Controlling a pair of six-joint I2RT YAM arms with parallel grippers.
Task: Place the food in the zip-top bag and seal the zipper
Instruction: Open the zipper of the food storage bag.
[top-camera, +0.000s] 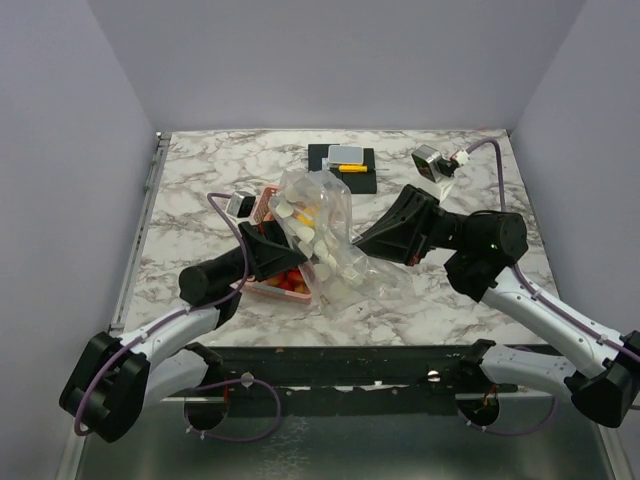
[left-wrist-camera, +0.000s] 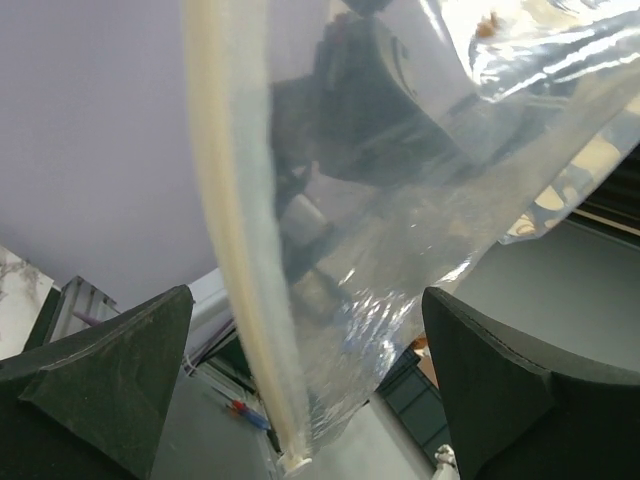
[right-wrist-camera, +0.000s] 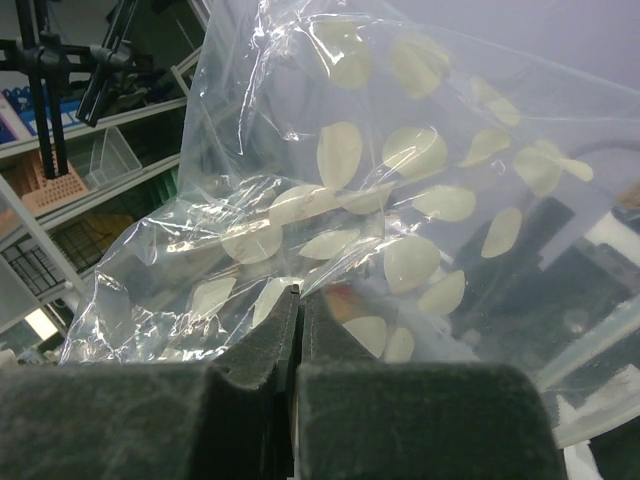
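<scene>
Over one basket (top-camera: 263, 208), one zip-top bag (top-camera: 335, 235)

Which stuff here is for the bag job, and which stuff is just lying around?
For the job:
zip-top bag
food, red and orange pieces
right claw, pinched shut on the bag
left claw, open around the bag's zipper edge

Just lying about:
pink basket holding the food
yellow-and-grey item
black base under it

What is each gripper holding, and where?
Right gripper pinches the zip-top bag by a fold of its film. Left gripper is open, the zipper strip loose between its fingers.
</scene>
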